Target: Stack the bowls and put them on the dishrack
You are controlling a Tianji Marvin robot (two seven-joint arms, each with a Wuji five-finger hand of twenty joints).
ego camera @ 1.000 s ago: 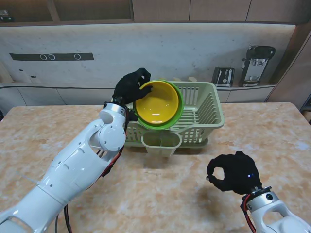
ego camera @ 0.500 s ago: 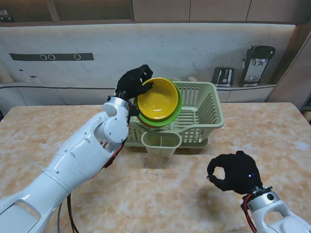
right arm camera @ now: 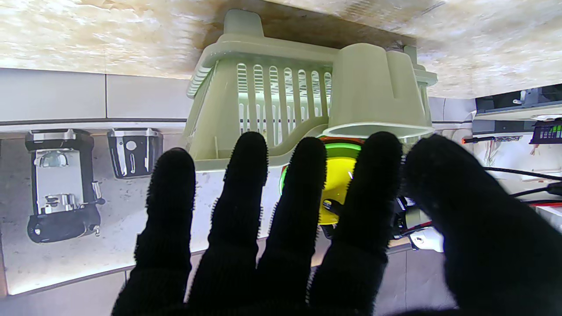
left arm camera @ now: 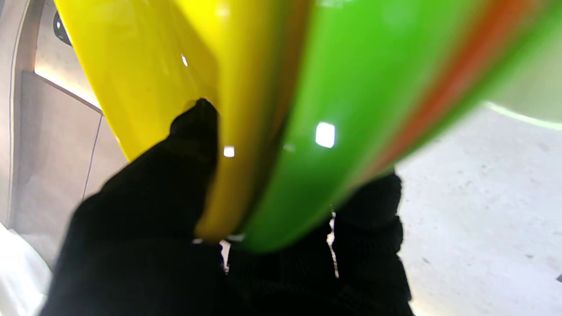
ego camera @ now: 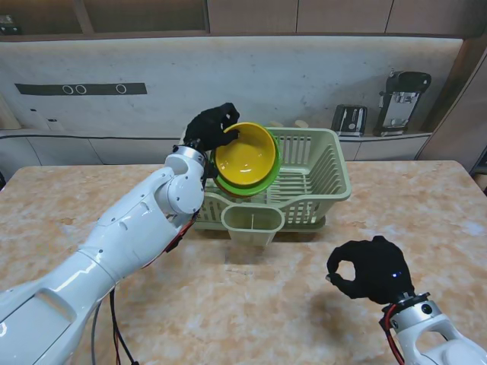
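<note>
Bowl stack held tilted over the dishrack

My left robot hand pinches the stacked bowls at the rim; glossy, stiff, likely slippery. Right robot hand holds nothing, fingers loosely curled.

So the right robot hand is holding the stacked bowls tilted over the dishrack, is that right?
Not quite: it is the left robot hand that grips the stacked bowls, tilted over the dishrack, as the stand view shows. The right robot hand hangs over the table, holding nothing.

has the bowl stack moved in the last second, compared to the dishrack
Yes. The bowl stack in the left robot hand has shifted slightly farther from me and lower over the dishrack, which stayed put.
</note>
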